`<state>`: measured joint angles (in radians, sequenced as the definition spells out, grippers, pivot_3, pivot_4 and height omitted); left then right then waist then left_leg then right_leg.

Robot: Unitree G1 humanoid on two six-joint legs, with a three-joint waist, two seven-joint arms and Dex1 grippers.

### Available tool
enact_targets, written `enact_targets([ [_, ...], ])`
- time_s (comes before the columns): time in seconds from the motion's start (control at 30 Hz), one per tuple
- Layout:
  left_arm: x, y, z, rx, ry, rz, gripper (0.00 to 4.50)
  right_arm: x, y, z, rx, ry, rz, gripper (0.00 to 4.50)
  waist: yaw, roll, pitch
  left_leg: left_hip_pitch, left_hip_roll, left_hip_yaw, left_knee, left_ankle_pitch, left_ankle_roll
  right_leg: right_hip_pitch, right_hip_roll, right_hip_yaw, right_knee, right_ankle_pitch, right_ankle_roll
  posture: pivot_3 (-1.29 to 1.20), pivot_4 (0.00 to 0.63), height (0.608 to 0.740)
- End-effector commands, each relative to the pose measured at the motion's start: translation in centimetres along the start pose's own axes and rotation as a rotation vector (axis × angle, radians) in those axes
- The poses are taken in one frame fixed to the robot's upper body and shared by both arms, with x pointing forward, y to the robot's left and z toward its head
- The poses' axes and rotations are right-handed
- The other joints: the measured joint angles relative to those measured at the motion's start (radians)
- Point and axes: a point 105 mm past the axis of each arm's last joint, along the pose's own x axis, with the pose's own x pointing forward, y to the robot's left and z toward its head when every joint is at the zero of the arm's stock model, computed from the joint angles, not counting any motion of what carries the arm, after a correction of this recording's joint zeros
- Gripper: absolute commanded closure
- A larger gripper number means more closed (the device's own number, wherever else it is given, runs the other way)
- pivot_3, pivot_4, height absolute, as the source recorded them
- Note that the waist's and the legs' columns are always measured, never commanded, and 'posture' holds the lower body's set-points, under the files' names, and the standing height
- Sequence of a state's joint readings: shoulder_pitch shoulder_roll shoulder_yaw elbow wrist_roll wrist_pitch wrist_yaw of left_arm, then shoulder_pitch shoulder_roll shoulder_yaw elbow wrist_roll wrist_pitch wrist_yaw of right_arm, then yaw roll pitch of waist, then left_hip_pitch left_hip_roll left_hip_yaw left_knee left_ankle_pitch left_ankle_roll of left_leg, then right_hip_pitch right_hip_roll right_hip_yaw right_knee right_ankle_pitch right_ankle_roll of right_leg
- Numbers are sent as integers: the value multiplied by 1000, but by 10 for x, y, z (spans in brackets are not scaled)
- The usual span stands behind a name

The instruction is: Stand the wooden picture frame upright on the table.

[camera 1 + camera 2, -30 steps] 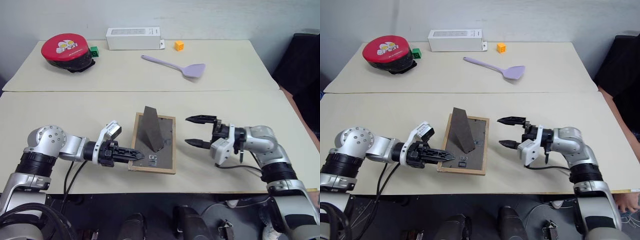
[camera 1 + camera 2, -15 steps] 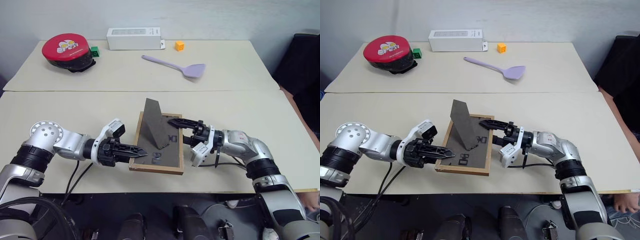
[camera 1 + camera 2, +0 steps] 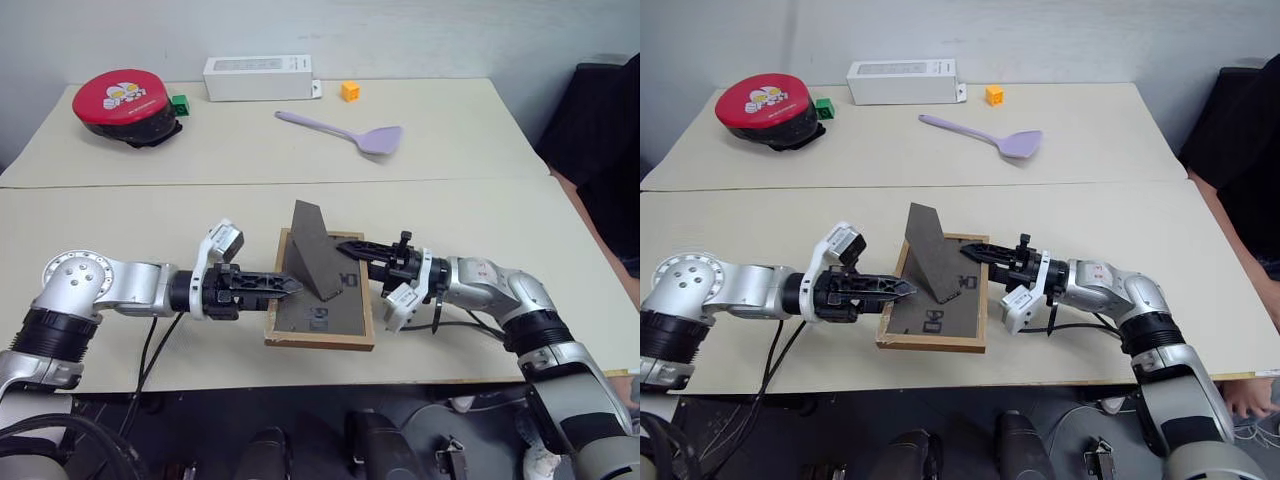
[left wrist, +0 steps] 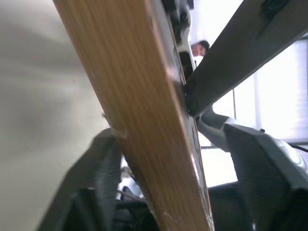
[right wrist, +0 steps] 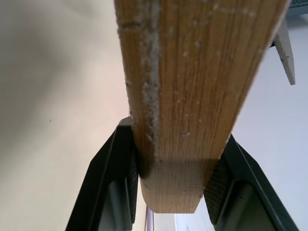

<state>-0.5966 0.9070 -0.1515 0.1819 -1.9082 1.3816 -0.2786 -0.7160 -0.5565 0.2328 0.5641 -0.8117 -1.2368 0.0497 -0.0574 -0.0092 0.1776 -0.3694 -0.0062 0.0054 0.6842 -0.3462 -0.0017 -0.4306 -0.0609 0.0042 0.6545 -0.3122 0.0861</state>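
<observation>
Small light-wood picture frame (image 3: 320, 300) face-down in the air above pale beige desk (image 3: 120, 215): right fingers (image 5: 126, 183) clamp its 3 o'clock edge; left fingers (image 4: 103, 168) spread astride its 9 o'clock edge.

Far section of the desk: a red domed lid with a cartoon print (image 3: 124, 98) sits on a black base at the left corner, a small green cube (image 3: 181, 103) touching its right side. A white oblong box (image 3: 258, 77) lies along the back edge, a small orange cube (image 3: 350, 91) just to its right. A lilac spatula (image 3: 345, 128) lies flat nearer the seam, blade to the right. A person in dark clothing (image 3: 1243, 160) stands at the right edge
</observation>
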Motion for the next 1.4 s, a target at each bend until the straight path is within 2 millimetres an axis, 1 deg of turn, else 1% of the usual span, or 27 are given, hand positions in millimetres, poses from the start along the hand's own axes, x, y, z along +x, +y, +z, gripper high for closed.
enact_targets([
  [0.03,-34,9,24,135,-178,153,367,-2,-26,1,-13,-20,-91,3208,0,0,0,0,0,0,0,0,0,0,0,0,0,0,0,0,150,740],
  [0.1,-53,15,31,176,-244,207,367,-2,-28,3,3,-26,-101,3208,-1,0,0,0,0,0,0,0,0,0,1,0,-1,0,0,0,150,740],
  [0.13,-61,17,34,223,-270,241,367,-2,-30,3,13,-29,-107,3208,-2,0,0,0,0,0,0,0,0,0,1,0,-1,0,-1,0,150,740],
  [0.17,-69,14,40,284,-318,241,367,-3,-30,3,31,-28,-112,3208,-2,0,0,0,0,0,-1,0,0,0,1,0,-1,0,-1,0,150,740],
  [0.23,-84,9,48,549,-371,277,367,-4,-31,4,89,-23,-119,3208,-1,0,0,0,0,1,-1,0,0,0,1,-1,-1,0,-1,0,150,740],
  [0.27,-88,5,50,680,-384,283,367,-5,-31,4,139,-21,-130,3208,-1,0,0,0,0,1,-1,0,0,0,0,-1,-2,0,-1,0,150,740],
  [0.3,-92,9,50,830,-367,356,367,-5,-31,4,208,-10,-147,3208,0,0,0,0,0,1,-2,0,0,1,0,-1,-2,0,-1,0,150,740],
  [0.33,-92,10,49,960,-355,385,367,-5,-30,3,300,7,-154,3208,3,0,0,-1,1,1,-2,0,0,1,0,-1,-3,0,-1,0,150,740],
  [0.37,-90,11,43,1024,-311,388,203,-5,-29,2,411,17,-160,3208,7,0,0,0,1,0,-2,0,0,2,0,-2,-4,0,-1,0,150,740],
  [0.4,-87,13,37,1102,-261,392,15,-5,-27,1,578,32,-165,3208,9,0,0,-1,1,0,-2,0,0,2,0,-2,-8,0,-1,0,150,740],
  [0.43,-81,13,31,1177,-218,377,0,-5,-28,-1,765,31,-191,3208,13,0,0,-1,1,-1,-1,0,1,3,0,-2,-9,0,-1,0,150,740],
  [0.47,-76,13,26,1229,-189,369,0,-5,-29,0,898,14,-201,3208,17,0,0,-1,1,-1,-1,-1,1,3,-1,-2,-9,0,-1,0,150,740],
  [0.5,-71,11,23,1258,-192,343,0,-4,-22,-1,1071,26,-166,3208,23,0,0,-1,2,-1,-1,-1,2,3,-1,-2,-8,0,-1,0,150,740],
  [0.53,-67,10,21,1292,-201,333,0,-3,-22,-1,1147,19,-157,3209,28,0,0,-1,2,-1,0,-1,2,3,-2,-2,-8,0,0,0,150,740],
  [0.63,-60,8,18,1324,-234,312,0,1,-20,-4,1309,31,-142,3209,30,0,0,-1,2,-1,0,-2,4,3,-3,-2,-8,0,0,0,150,740],
  [0.67,-58,8,13,1303,-236,296,0,2,-15,-4,1366,45,-116,3209,31,0,0,-1,2,-1,0,-2,4,3,-3,-2,-8,0,0,0,150,740],
  [0.77,-57,12,6,1297,-244,307,0,4,-3,-6,1388,102,-54,3209,29,0,0,-1,2,-1,-2,-2,5,2,-3,-2,-8,0,0,0,150,740],
  [0.8,-57,14,4,1284,-238,304,0,4,2,-9,1440,123,-50,3209,29,0,0,-2,2,-1,-2,-3,5,2,-3,-2,-8,0,0,0,150,740],
  [0.87,-56,17,1,1279,-237,311,0,5,11,-21,1484,191,-70,3209,28,0,0,-2,2,-1,-2,-3,5,2,-3,-2,-8,0,0,0,150,740],
  [0.93,-56,17,1,1261,-254,311,0,5,21,-21,1556,213,-27,3209,29,0,0,-2,2,0,-2,-3,5,2,-3,-2,-9,0,0,0,150,740],
  [0.97,-55,17,0,1258,-260,309,0,5,30,-23,1620,244,-13,3209,29,0,0,-2,2,0,-2,-3,5,2,-3,-2,-9,0,0,0,150,740],
  [1.03,-53,16,-1,1260,-262,312,0,4,39,-31,1611,302,-23,3209,30,0,0,-2,2,-1,-2,-3,5,2,-3,-2,-8,0,0,0,150,740],
  [1.07,-54,16,-1,1258,-262,313,0,6,43,-30,1625,306,-13,3209,29,0,0,-2,2,-1,-2,-3,5,2,-3,-2,-8,0,0,0,150,740],
  [1.2,-56,16,0,1266,-259,324,0,8,47,-30,1678,307,-18,3209,29,0,0,-1,2,0,-2,-3,5,2,-3,-2,-8,0,0,0,150,740],
  [1.27,-57,16,2,1269,-256,327,0,8,48,-32,1633,314,-29,3209,28,0,0,-1,2,0,-2,-3,5,2,-3,-2,-8,0,0,0,150,740],
  [1.33,-58,17,2,1279,-243,332,0,7,50,-32,1658,314,-20,3209,28,0,0,-1,2,0,-2,-3,5,2,-2,-2,-8,0,0,0,150,740],
  [1.4,-61,18,4,1280,-241,340,0,6,47,-32,1671,293,-25,3209,28,0,0,-1,2,0,-2,-3,5,2,-2,-2,-8,0,0,0,150,740],
])
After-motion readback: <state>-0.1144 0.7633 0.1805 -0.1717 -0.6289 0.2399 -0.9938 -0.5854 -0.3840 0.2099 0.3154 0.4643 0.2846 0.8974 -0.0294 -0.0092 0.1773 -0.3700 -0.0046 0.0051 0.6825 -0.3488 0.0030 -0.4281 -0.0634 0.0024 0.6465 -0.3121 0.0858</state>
